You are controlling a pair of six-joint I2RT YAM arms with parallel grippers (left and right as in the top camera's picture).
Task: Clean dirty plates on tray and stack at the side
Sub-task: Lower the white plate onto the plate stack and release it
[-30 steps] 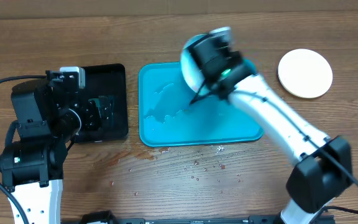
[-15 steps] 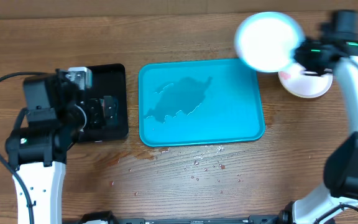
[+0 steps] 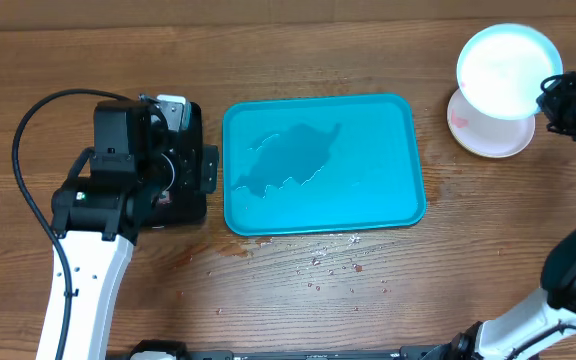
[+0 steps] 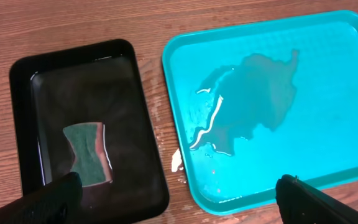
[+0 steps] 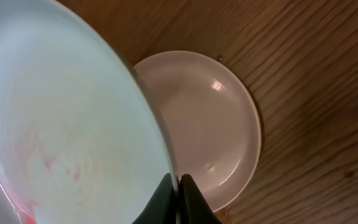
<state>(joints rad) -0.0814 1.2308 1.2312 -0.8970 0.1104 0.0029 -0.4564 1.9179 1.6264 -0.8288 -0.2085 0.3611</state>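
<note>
Overhead and wrist views of the table (image 3: pixel 298 310), with positions given relative to the turquoise tray (image 3: pixel 398 190), which lies at the centre with its long side running left to right. The tray carries no plates; its floor holds only an irregular puddle (image 3: pixel 290 155) of clear liquid, spread over the left and middle part and shown more closely in the left wrist view (image 4: pixel 253 93). Just left of the tray, with a narrow strip of wood between them, lies a smaller black tray (image 4: pixel 145 143) with a glossy, wet-looking floor; in it rests one green sponge (image 4: pixel 87 152) with a paler layer along one side, lying towards the near end. The left hand (image 4: pixel 185 199) hangs over the gap between the two trays, its fingers spread wide and holding nothing, one fingertip above the black tray and the other above the near rim of the turquoise tray. Well to the right of the tray, near the far right part of the table, a white plate (image 3: pixel 490 140) sits on the wood. The right hand (image 5: pixel 179 200) is closed tight on the rim of the light blue rimmed plate (image 3: pixel 506 68), which it holds over the far side of the white plate, partly covering it; whether the two plates touch cannot be told. Faint red smears (image 5: pixel 23 208) show on the held plate's face. Small specks (image 3: pixel 333 265) dot the table just in front of the tray.
</note>
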